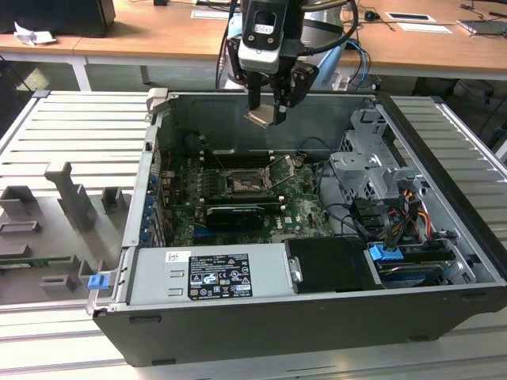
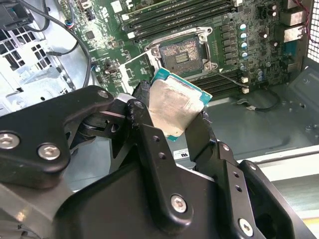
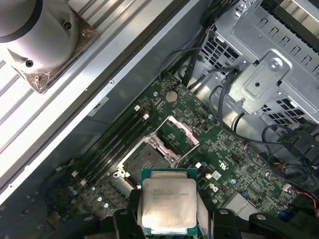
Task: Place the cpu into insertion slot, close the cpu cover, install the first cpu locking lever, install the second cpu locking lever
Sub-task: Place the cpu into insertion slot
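My gripper point(image 1: 268, 112) hangs above the back of the open computer case, shut on the cpu point(image 1: 261, 118), a flat silver-grey square with a green edge. In the second wrist view the cpu point(image 2: 174, 107) point(image 3: 168, 205) sits tilted between the black fingers point(image 2: 144, 124), clear of the board. Below it, in the middle of the green motherboard, lies the insertion slot point(image 1: 242, 184) point(image 2: 182, 52) point(image 3: 143, 158), dark and uncovered. The cpu cover point(image 3: 179, 131) point(image 2: 125, 66) is swung up and open at the slot's side. A thin locking lever point(image 2: 228, 76) sticks out beside the slot.
The case wall point(image 1: 261, 321) rings the board. A grey power supply point(image 1: 210, 273) sits at the front, and a metal drive cage point(image 1: 371, 170) with cables is on the exterior view's right. Long black memory slots point(image 2: 179, 17) run beside the socket. Grey fixtures point(image 1: 71, 198) stand on the table outside.
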Controlling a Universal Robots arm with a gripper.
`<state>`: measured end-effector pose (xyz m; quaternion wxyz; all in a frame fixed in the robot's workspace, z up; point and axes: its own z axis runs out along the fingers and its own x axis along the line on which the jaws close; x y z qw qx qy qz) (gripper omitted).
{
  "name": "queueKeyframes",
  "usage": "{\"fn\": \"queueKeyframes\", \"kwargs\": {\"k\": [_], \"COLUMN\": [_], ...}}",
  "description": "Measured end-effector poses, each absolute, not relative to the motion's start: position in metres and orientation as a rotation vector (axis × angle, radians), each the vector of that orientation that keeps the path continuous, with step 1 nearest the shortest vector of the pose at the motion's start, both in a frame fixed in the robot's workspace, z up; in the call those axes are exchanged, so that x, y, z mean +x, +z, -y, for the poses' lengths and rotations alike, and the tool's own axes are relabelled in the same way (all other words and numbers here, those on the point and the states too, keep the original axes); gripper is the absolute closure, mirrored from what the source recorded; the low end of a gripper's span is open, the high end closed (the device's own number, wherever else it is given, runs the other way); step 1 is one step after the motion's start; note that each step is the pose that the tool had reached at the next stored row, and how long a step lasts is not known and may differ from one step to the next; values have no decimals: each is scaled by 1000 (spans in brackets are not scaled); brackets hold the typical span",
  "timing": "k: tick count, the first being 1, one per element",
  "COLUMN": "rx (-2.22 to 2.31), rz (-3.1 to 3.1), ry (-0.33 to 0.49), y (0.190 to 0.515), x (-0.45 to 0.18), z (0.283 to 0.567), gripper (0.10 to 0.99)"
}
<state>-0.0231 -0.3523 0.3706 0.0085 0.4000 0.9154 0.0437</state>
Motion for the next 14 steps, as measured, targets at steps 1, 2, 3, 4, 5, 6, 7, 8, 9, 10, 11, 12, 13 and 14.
{"fn": "queueKeyframes", "kwargs": {"k": [1,2,3,4,5,6,7,8,9,10,11,12,13,14], "rx": [1255,1259,1263,1274,1283,1293,1319,1357,1389,1415,1436,1456,1467,1475], "rz": [-2858,-2856,-2854,-2849,-2845,-2840,-2827,-2807,-2791,-2777,-2765,-2754,-2748,-2743], "ry": [136,136,136,136,136,136,136,135,135,134,134,134,133,134], "y": [371,371,370,370,370,370,370,369,369,368,367,366,366,365], "x": [-23,-23,-23,-23,-23,-23,-23,-23,-23,-23,-23,-24,-25,-25], "z": [352,352,352,352,352,352,352,352,352,352,352,352,352,352], "gripper": [557,557,557,557,557,557,557,557,557,557,557,557,557,557]}}
